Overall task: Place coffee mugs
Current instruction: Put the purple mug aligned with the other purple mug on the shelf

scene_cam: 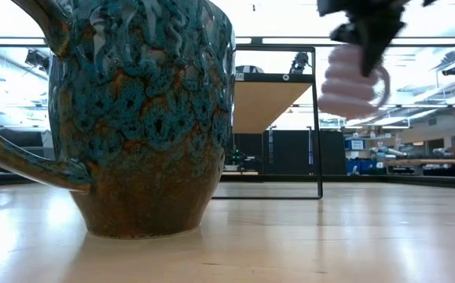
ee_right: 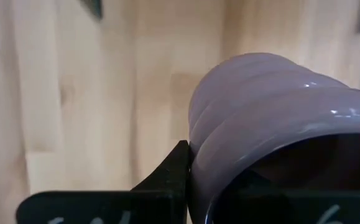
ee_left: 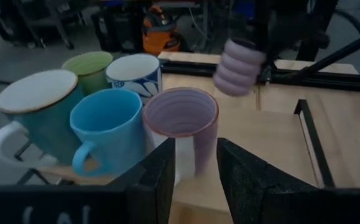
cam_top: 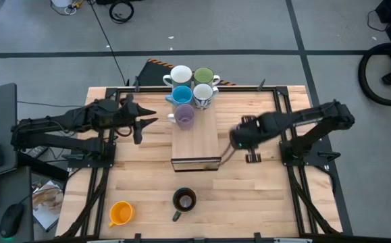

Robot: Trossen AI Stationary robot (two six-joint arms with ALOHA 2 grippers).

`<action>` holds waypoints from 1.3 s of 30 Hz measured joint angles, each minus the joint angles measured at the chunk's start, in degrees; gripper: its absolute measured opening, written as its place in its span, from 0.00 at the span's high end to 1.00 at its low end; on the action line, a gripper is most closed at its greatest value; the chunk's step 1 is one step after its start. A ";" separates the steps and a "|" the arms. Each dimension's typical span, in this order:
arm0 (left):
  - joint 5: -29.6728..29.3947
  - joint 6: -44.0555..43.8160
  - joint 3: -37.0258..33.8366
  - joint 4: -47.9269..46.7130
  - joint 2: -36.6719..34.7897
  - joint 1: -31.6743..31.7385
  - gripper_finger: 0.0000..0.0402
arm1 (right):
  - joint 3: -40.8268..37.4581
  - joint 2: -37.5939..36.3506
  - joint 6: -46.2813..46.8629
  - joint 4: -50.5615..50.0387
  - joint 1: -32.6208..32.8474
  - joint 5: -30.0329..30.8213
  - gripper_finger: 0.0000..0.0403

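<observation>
The right gripper point(cam_top: 238, 137), fingers clenched on a lilac mug point(scene_cam: 351, 79), holds it aloft beside the board point(cam_top: 195, 138); a rim-only grip risks slipping. Left gripper point(cam_top: 144, 121) fingers released.

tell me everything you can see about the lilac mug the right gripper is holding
The lilac mug is small, glossy and looks ceramic, with rounded horizontal ribs around its body, a loop handle and a dark inside. The right gripper is shut on its rim and holds it tilted in the air, clear of the table, just right of the wooden board. Nothing but the gripper's fingers touches it.
</observation>
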 joint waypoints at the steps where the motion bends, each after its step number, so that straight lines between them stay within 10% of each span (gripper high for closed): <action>1: -0.02 -0.78 0.90 -1.54 0.00 -0.09 0.69 | 2.03 0.71 -1.73 -0.34 -1.25 0.18 0.90; 23: -0.02 -4.50 3.69 -10.40 0.02 -0.28 0.69 | 43.94 27.52 -15.99 -9.29 -13.01 -6.56 0.90; 39: -0.04 -4.36 3.67 -12.47 0.02 -0.28 0.69 | 48.73 32.54 -15.87 -10.42 -16.19 -11.70 0.86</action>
